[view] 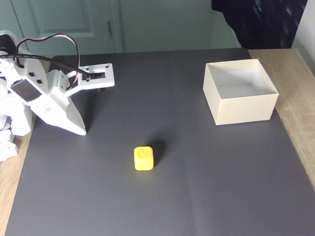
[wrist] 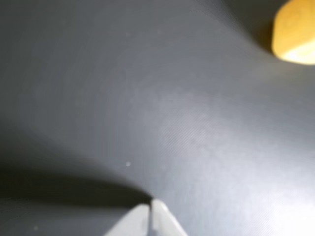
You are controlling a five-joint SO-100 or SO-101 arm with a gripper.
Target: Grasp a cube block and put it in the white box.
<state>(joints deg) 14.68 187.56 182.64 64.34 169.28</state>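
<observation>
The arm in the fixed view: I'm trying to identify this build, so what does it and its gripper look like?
The arm is white plastic with angular, blocky parts. Red and black cables loop over its top. The gripper tapers to a white pointed tip; in the wrist view its tips appear pale grey-white.

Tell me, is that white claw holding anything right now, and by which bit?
Nothing is held. The gripper is shut on empty air, its tips together just above the dark mat. The yellow cube sits untouched on the mat, well apart from it.

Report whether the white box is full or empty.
Empty: the white box shows a bare floor in the fixed view; the cube block sits outside on the mat.
</observation>
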